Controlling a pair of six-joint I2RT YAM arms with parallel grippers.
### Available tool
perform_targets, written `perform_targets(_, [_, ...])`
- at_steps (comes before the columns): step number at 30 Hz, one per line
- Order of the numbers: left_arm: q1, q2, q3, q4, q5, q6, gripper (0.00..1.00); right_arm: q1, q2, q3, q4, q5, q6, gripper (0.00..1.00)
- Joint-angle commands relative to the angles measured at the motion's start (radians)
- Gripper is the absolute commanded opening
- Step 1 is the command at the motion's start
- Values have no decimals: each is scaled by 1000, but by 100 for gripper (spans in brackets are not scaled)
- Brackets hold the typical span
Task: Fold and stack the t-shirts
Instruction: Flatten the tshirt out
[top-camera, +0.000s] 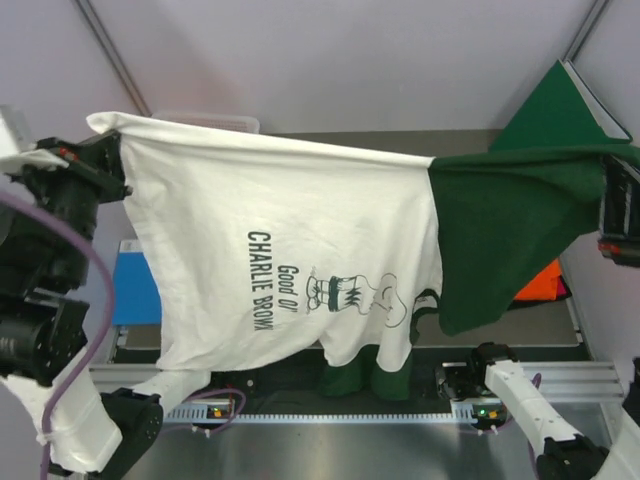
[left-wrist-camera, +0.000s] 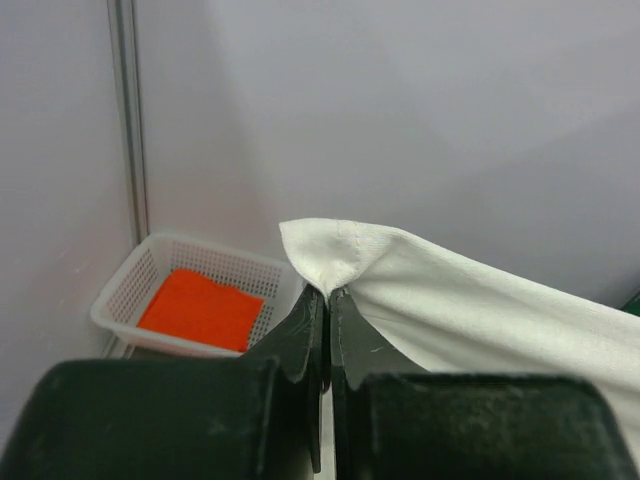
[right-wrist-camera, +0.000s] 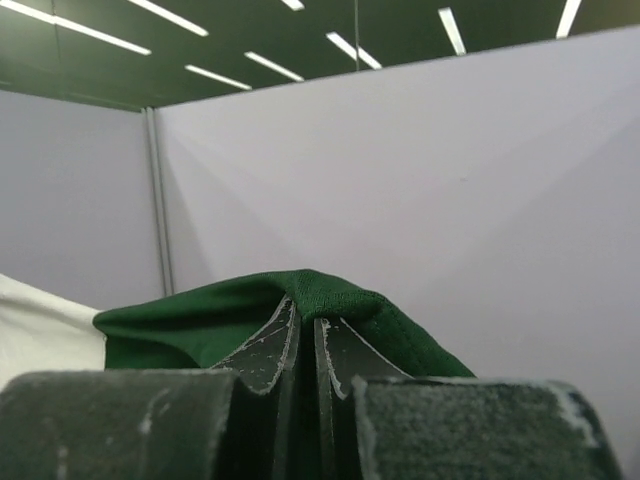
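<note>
Stretching from the left side of the scene to the right, the white t-shirt is held up in the air above the counter, hung sideways so that its dark chest print runs top to bottom. The upper edge is drawn nearly taut between the two arms, presumably so that the cloth can hang flat and its creases drop out before it is laid down for folding. At the left gripper the jaws are pressed together on a small tuck of white fabric at a corner of the shirt, and no gap is left between them. At the right gripper the jaws are likewise pinched tight, here on a fold of the dark green sleeve, which is pulled out toward the right edge. The other green sleeve is left dangling at the near edge, below the print. A white basket is seen at the far left against the wall, with a folded orange shirt inside it, which is judged to be where shirts still to be done are kept. A green binder is propped at the far right, and a blue book lies partly hidden under the hanging cloth at the left. The fold itself is judged not yet begun.
</note>
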Motion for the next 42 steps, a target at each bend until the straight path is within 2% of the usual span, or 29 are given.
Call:
perform_targets(1, [14,80,-166,46,-107,34,0,-9,115,-133,90,93,-1,0])
perform_targets(7, [14,121,-485,208,-92,-12,0,-7,262,-400,216,61,13,0])
perform_targets(9, [14,175,-531,237,-84,-27,0,-7,329,-483,299,53,5,0])
perform_targets(12, [15,291,-577,280,-47,-53,0,-7,513,-529,389,21,7,0])
perform_targets(15, [14,420,-619,342,-24,-72,0,-7,787,-493,446,4,-1,0])
perform_targets(17, [15,485,-626,389,-32,-81,0,-7,897,-430,465,-9,-5,0])
perform_targets(21, [17,678,-556,411,-81,-90,0,-9,1202,-228,420,-28,-10,0])
perform_targets(24, [20,794,-451,396,-92,-81,0,-9,1337,-74,386,-17,-8,0])
perform_targets(29, [34,931,-275,348,-95,-69,0,-18,1454,144,330,13,1,0])
perform_targets(31, [37,939,-252,348,-99,-63,0,-20,1463,164,327,12,2,0])
perform_targets(38, [54,910,-338,350,-109,-60,0,-18,1433,137,285,-28,11,0])
perform_targets(42, [55,869,-428,348,-124,-61,0,-16,1309,-56,296,-39,27,0])
